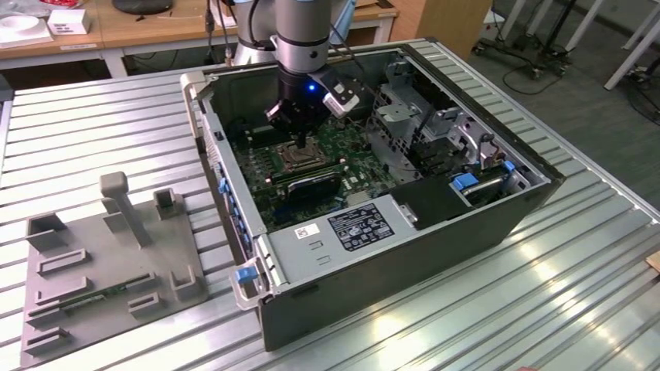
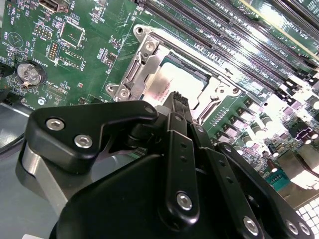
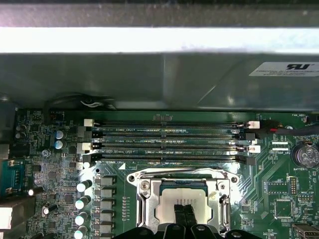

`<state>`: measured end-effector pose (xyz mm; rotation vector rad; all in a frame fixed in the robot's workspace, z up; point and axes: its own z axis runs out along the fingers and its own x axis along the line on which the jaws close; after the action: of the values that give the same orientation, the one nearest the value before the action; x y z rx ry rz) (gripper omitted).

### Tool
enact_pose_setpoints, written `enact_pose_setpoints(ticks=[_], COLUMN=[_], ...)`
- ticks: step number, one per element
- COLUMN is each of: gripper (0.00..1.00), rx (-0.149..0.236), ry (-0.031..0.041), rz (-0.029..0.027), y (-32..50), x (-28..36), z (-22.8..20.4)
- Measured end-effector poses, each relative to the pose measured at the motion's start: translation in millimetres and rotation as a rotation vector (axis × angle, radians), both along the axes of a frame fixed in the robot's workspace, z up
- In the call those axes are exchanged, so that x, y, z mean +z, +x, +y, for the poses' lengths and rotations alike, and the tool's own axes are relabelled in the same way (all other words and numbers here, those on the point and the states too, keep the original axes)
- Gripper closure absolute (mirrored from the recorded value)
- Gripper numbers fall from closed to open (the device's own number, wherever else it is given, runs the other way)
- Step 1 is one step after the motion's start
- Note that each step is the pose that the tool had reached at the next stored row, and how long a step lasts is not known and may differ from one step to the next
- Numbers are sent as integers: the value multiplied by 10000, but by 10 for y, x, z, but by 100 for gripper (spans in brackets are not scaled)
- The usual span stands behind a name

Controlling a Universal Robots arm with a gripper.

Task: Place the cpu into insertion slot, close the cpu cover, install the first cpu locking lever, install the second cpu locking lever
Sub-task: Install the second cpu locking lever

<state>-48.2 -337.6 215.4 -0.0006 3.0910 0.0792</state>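
Gripper (image 3: 184,211) fingers pressed together, tips on or just above cpu (image 3: 175,196), which sits in socket inside open computer case (image 1: 495,224). Cpu cover (image 3: 149,186) frames chip, apparently down. Risk: excess downward push or skewed seating could damage socket contacts.

- An open computer case (image 1: 413,232) lying on a ribbed metal table (image 1: 577,294).
- A green motherboard (image 3: 55,169) with four long memory slots (image 3: 169,142).
- A grey fixture plate (image 1: 103,286) beside the case.

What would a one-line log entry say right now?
claw: shut, tips over cpu | cpu: in socket | cpu cover: down around cpu
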Motion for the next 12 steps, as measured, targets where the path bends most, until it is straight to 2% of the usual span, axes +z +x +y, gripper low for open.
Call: enact_pose_setpoints(ticks=[3, 12], gripper=[89, 89], rx=[0, 0], ry=[-2, 0], rz=[1, 15], y=[0, 0], x=[10, 99], z=[0, 0])
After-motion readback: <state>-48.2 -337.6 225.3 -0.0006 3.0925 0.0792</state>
